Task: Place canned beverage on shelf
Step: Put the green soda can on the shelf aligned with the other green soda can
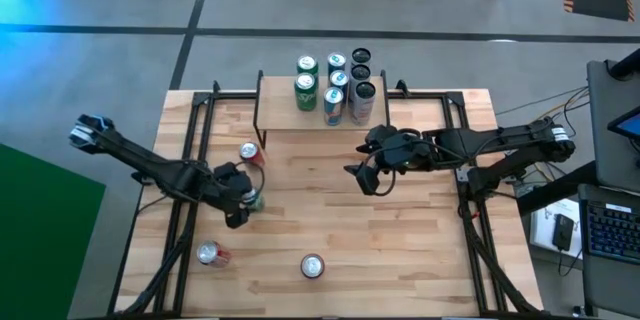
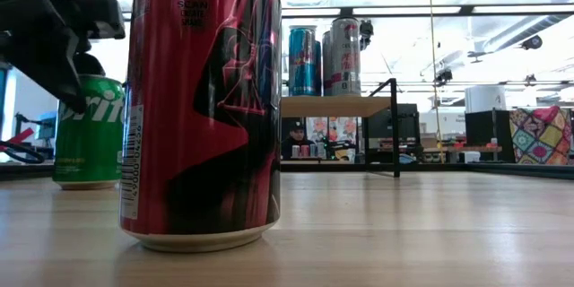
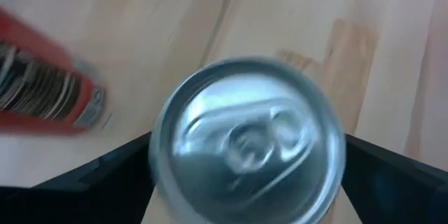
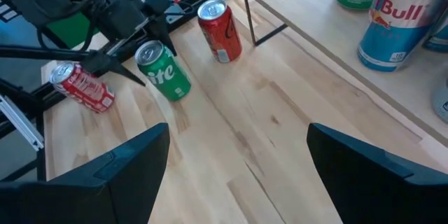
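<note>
A green Sprite can [image 1: 254,199] stands upright on its base on the wooden table; it also shows in the low view [image 2: 90,130] and the right wrist view [image 4: 164,73]. My left gripper [image 1: 243,198] is open around it. The shelf [image 1: 300,120], a low light-wood rack on black legs at the table's far middle, bears several upright cans [image 1: 335,85]. My right gripper [image 1: 368,177] is open and empty, above the table in front of the shelf. My left gripper has its two fingers [image 3: 105,175] on opposite sides of the green can's upper wall [image 4: 155,66], not pinching it. The fingers slant down from above and from the table's left. The can stands upright on the table.
A red can [image 1: 250,153] stands just beyond the green one, another red can [image 1: 210,254] near the front left, and a red can with a dark figure [image 1: 312,265] at the front middle, filling the low view [image 2: 202,99]. Black frame rails [image 1: 190,160] run along both table sides.
</note>
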{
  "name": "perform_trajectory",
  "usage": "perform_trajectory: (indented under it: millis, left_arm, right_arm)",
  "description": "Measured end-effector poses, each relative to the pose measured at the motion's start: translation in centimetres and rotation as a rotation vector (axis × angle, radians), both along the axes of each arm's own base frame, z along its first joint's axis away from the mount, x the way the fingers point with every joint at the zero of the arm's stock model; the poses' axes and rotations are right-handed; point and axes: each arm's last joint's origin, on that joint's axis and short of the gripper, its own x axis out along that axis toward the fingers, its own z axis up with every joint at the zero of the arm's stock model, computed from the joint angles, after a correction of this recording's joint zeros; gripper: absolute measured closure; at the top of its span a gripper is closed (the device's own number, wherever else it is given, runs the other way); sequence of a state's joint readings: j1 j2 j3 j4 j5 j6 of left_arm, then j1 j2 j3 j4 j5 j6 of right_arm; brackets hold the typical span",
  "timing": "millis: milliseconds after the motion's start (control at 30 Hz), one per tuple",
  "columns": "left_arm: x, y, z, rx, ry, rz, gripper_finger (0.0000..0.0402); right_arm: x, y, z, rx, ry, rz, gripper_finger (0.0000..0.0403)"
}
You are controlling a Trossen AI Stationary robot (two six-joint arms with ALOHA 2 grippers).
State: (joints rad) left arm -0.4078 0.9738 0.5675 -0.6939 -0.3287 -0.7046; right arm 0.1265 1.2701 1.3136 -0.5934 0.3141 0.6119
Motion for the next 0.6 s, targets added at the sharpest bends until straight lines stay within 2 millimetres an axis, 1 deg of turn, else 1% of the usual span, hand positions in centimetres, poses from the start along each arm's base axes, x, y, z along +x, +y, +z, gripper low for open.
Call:
perform_trajectory:
  millis: [133,233,333,500,533,600]
  left_arm:
    - [1.2,-0.5,-0.2,0.015,-0.019,-0.036,0.002]
    - [1.6,-0.7,-0.6,0.026,0.01,-0.042,0.0025]
    - [1.8,-0.8,-0.9,0.023,0.022,-0.037,0.005]
    - [2.3,-0.8,-0.8,-0.007,-0.008,-0.025,0.0108]
    - [2.4,-0.7,-0.8,-0.012,-0.011,-0.021,0.0114]
    - [2.5,-0.6,-0.6,-0.013,-0.015,-0.012,0.0115]
  right_arm:
    - [0.0,0.0,0.0,-0.004,0.002,0.005,0.0076]
    - [0.0,0.0,0.0,-0.003,0.002,0.008,0.0076]
    - [0.0,0.0,0.0,-0.002,0.004,0.011,0.0076]
    - [0.0,0.0,0.0,-0.004,0.006,0.011,0.0076]
    - [0.0,0.0,0.0,-0.003,0.006,0.011,0.0076]
    - [0.0,0.0,0.0,-0.001,0.006,0.01,0.0076]
